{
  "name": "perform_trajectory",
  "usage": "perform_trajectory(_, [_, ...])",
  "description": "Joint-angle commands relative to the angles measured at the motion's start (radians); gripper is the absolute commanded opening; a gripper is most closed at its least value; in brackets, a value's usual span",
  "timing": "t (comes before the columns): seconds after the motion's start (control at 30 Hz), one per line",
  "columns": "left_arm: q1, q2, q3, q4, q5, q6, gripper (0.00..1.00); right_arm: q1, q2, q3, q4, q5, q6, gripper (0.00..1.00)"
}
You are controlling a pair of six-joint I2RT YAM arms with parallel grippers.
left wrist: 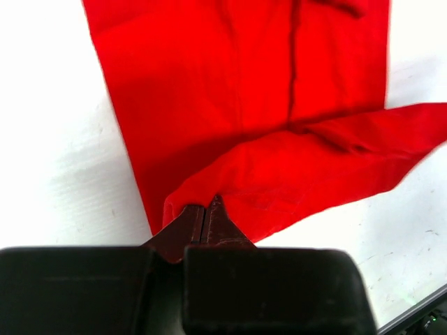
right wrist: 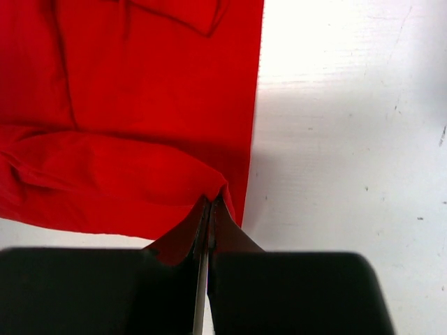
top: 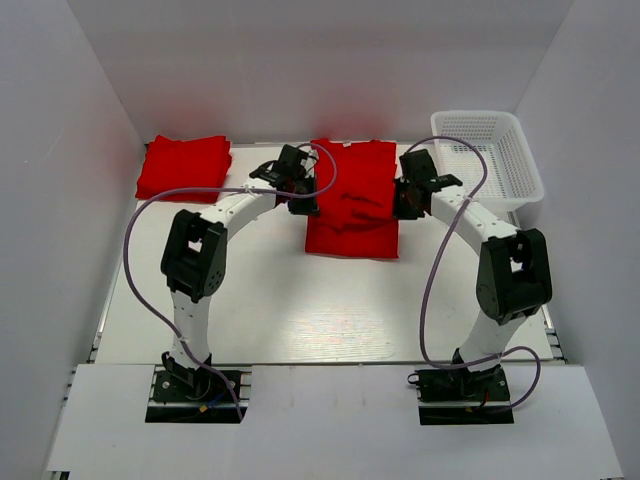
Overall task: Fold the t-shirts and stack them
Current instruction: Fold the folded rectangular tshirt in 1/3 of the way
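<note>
A red t-shirt lies in the middle of the table, folded into a compact rectangle. My left gripper is shut on its left edge, and my right gripper is shut on its right edge. In the left wrist view the gripper pinches a lifted fold of the t-shirt. The right wrist view shows that gripper clamped on a raised corner of the t-shirt. A pile of folded red t-shirts rests at the back left.
A white mesh basket stands at the back right corner of the table. White walls enclose the back and both sides. Purple cables loop from each arm over the table.
</note>
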Motion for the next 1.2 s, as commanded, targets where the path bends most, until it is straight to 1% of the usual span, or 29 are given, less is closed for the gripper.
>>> perform_trajectory(0.0, [0.016,-0.005,0.051,0.062,0.051,0.028,0.00,-0.017,0.021,0.062,0.002,-0.032,-0.034,0.00])
perform_trajectory(0.13, [0.025,0.026,0.071,0.083,0.086,0.050,0.00,-0.026,0.050,0.101,0.001,-0.043,-0.060,0.00])
perform_trajectory(0.37, [0.045,0.080,0.118,0.083,0.077,0.062,0.00,-0.044,0.117,0.155,-0.006,-0.060,-0.080,0.00])
perform_trajectory(0.6, [0.067,0.101,0.119,0.115,0.086,0.062,0.00,-0.057,0.190,0.204,-0.015,-0.089,-0.100,0.00])
perform_trajectory(0.8, [0.076,0.120,0.119,0.137,0.086,0.071,0.00,-0.069,0.245,0.228,0.016,-0.103,-0.114,0.00])
perform_trajectory(0.83, [0.076,0.129,0.119,0.146,0.086,0.071,0.05,-0.071,0.249,0.233,0.017,-0.105,-0.109,0.00])
perform_trajectory(0.87, [0.076,0.129,0.119,0.158,0.100,0.071,0.15,-0.072,0.254,0.234,0.024,-0.103,-0.106,0.00])
perform_trajectory(0.9, [0.076,0.129,0.109,0.158,0.100,0.071,0.29,-0.072,0.259,0.234,0.036,-0.109,-0.107,0.01])
perform_trajectory(0.93, [0.076,0.129,0.109,0.167,0.100,0.071,0.34,-0.075,0.262,0.239,0.036,-0.112,-0.110,0.18])
perform_trajectory(0.97, [0.076,0.129,0.109,0.177,0.100,0.071,0.40,-0.074,0.266,0.259,0.034,-0.112,-0.110,0.27])
perform_trajectory(1.0, [0.076,0.129,0.109,0.177,0.085,0.071,0.51,-0.074,0.271,0.265,0.025,-0.114,-0.112,0.40])
perform_trajectory(1.03, [0.076,0.129,0.122,0.177,0.074,0.071,0.53,-0.074,0.265,0.273,0.021,-0.112,-0.112,0.63])
perform_trajectory(1.07, [0.076,0.129,0.131,0.162,0.048,0.071,0.58,-0.075,0.268,0.292,0.016,-0.112,-0.118,0.88])
perform_trajectory(1.1, [0.085,0.118,0.145,0.142,0.033,0.071,0.73,-0.078,0.259,0.296,0.005,-0.112,-0.118,0.90])
perform_trajectory(1.13, [0.085,0.118,0.145,0.132,0.017,0.071,0.83,-0.072,0.248,0.302,0.005,-0.111,-0.120,0.90])
perform_trajectory(1.17, [0.085,0.098,0.145,0.122,-0.013,0.062,0.95,-0.072,0.240,0.306,-0.007,-0.112,-0.129,0.90])
